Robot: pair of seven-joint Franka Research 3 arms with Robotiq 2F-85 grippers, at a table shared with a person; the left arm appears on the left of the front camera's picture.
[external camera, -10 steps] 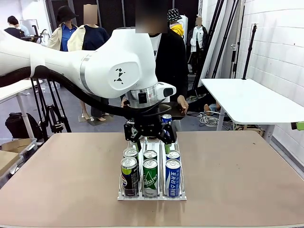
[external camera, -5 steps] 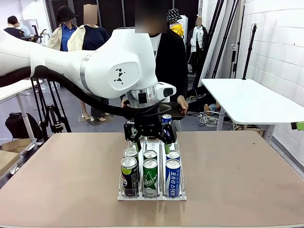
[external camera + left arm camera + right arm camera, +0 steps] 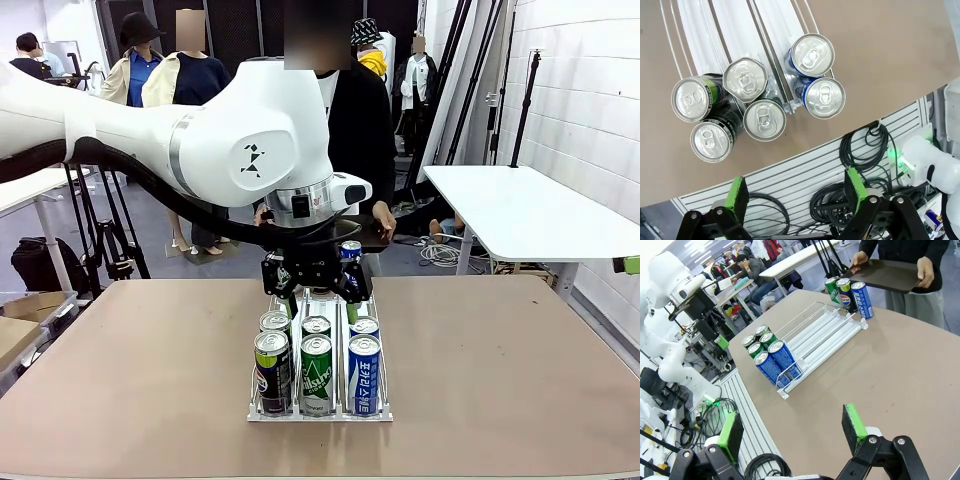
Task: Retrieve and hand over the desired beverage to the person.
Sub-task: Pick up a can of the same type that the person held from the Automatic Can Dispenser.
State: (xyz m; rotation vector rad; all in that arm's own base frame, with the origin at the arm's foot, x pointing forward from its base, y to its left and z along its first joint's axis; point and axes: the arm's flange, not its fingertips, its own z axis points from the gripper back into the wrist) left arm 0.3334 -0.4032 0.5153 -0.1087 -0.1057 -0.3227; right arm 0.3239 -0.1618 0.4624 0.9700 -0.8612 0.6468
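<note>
Presently left gripper and right gripper gape apart; the left arm over the rack half-hides the person

The person stands at the far edge of the desk in a long black jacket over a white T-shirt, holding a dark tray in both hands. Six near cans, black, green and blue, stand upright in pairs in a three-lane rack. Three far cans stand at its other end, near the tray.
</note>
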